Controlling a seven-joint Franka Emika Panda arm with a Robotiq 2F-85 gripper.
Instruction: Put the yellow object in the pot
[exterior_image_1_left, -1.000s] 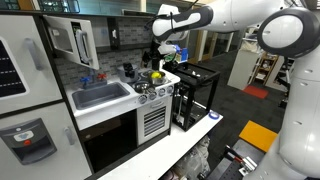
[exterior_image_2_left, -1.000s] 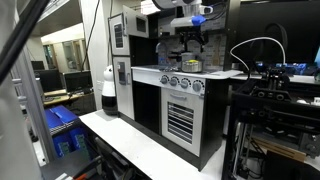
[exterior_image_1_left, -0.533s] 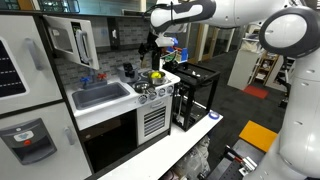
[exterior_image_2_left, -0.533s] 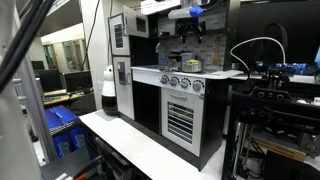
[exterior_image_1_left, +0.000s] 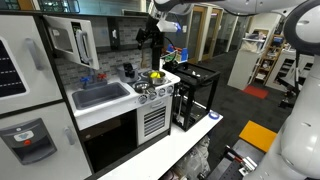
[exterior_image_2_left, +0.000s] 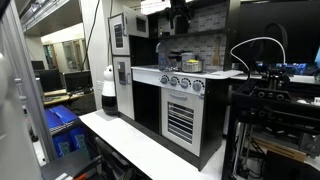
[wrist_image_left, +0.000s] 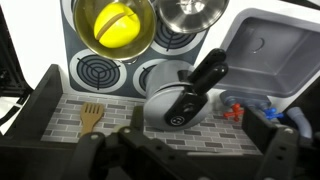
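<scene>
Well, above the stove (wrist_image_left: 100, 72) your gripper (exterior_image_1_left: 150, 36) hangs high, jaws spread apart and holding nothing. On a burner below stands the pot (wrist_image_left: 153, 22), just beside a second silver pot (wrist_image_left: 190, 12). The yellow object (wrist_image_left: 114, 26) lies inside the pot, filling part of it.

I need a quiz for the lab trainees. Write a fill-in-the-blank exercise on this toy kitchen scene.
In the wrist view the yellow object lies ____ the pot. The gripper hangs ____ the stove, with nothing between its fingers. The silver item lying near the sink has a ____ handle.
Missing words: inside; above; black.
</scene>
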